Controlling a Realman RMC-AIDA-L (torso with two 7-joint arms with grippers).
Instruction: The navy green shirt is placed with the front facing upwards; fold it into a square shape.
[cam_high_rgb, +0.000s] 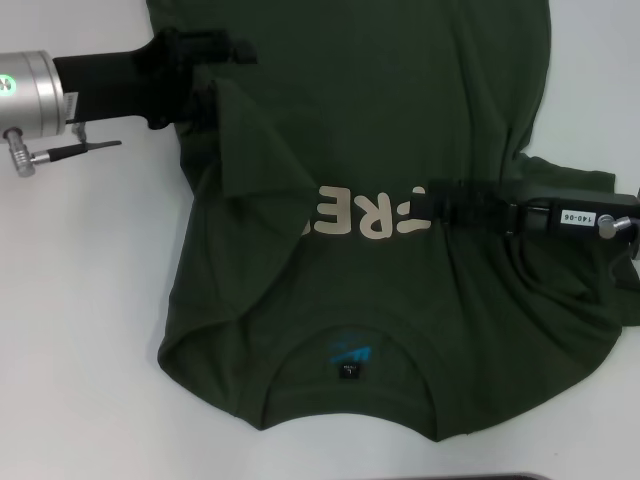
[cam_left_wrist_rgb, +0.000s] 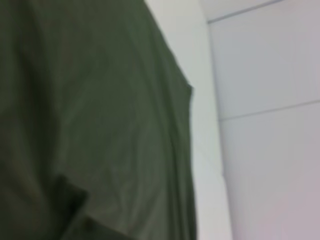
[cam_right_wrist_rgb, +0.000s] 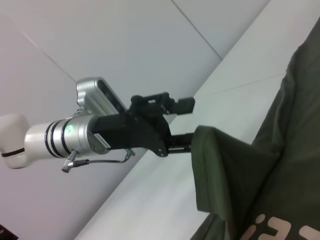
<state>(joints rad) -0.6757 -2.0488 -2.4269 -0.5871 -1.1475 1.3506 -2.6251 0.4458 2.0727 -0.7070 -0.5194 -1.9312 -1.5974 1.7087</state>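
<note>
Lifting the dark olive-green cotton T-shirt (cam_high_rgb: 370, 250) at upper left with the left gripper (cam_high_rgb: 210, 85) part open at the sleeve edge for folding inward, right gripper (cam_high_rgb: 435, 205) resting mid-frame on the cream lettering, finger state impossible to tell.

Head camera looks down over the shirt (cam_high_rgb: 400, 280); left wrist camera close against it; right wrist camera faces the left gripper (cam_right_wrist_rgb: 187, 142).
</note>
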